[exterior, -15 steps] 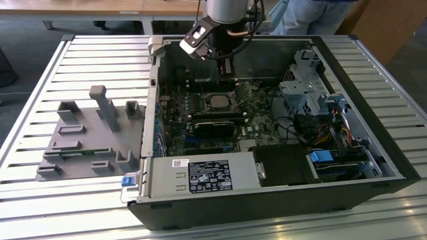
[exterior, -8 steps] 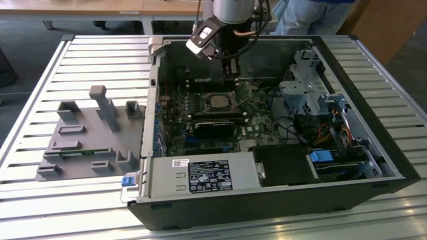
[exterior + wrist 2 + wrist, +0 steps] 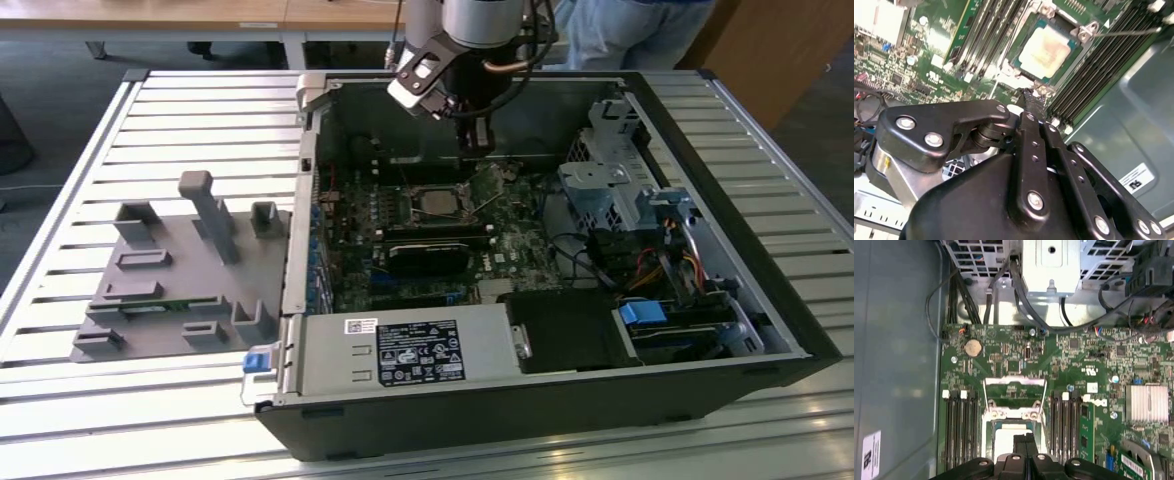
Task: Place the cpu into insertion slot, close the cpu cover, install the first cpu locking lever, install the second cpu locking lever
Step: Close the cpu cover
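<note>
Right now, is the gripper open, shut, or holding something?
Gripper: shut, fingers pressed together with nothing between them, tips raised above the board.

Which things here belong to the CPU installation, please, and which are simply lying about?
Job: cpu, seated in the insertion slot; open cpu cover; locking lever; hand.
Lying about: grey fixture on the table; power supply; memory slots; coin battery.

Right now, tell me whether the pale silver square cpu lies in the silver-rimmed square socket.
Yes: the second wrist view shows the cpu lying flat inside the silver-rimmed socket.
</note>
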